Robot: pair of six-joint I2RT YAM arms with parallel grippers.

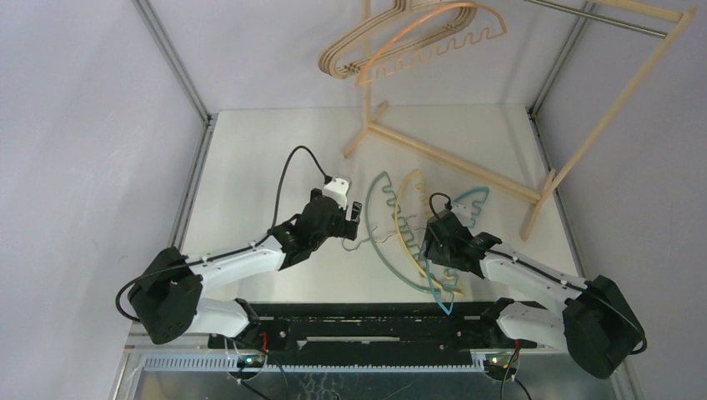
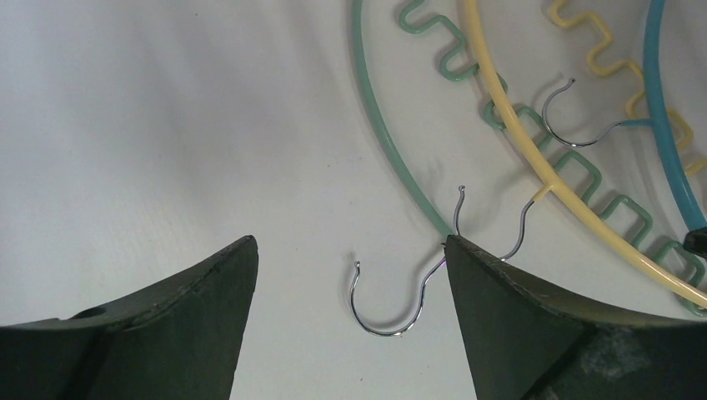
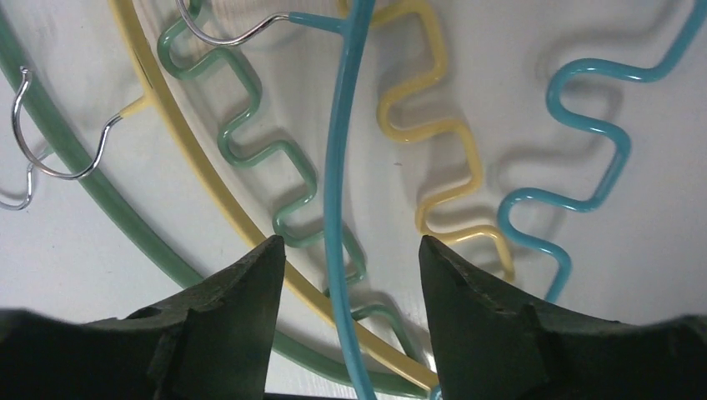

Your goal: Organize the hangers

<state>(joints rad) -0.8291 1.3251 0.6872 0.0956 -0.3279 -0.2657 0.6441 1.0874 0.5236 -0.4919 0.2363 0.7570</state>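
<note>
Three thin wavy hangers lie overlapped on the table: a teal one (image 1: 374, 236), a yellow one (image 1: 400, 218) and a blue one (image 1: 473, 198). My left gripper (image 1: 357, 223) is open and low over the teal hanger's wire hook (image 2: 392, 310), which lies on the table below the jaws; the teal arc (image 2: 383, 142) runs beside the right finger (image 2: 500, 325). My right gripper (image 1: 427, 246) is open, with the blue hanger's arc (image 3: 338, 192) between its jaws, above the yellow hanger (image 3: 200, 167) and the teal hanger (image 3: 100, 187). Several beige wooden hangers (image 1: 350, 46) and an orange one (image 1: 467, 37) hang at the back.
The pale wooden rack (image 1: 450, 158) stands at the back right, its foot bars on the table and its metal rod (image 1: 600, 18) overhead. Metal frame posts (image 1: 179, 67) and grey walls bound the table. The yellow hanger's hook (image 2: 521, 233) lies near my left gripper's right finger.
</note>
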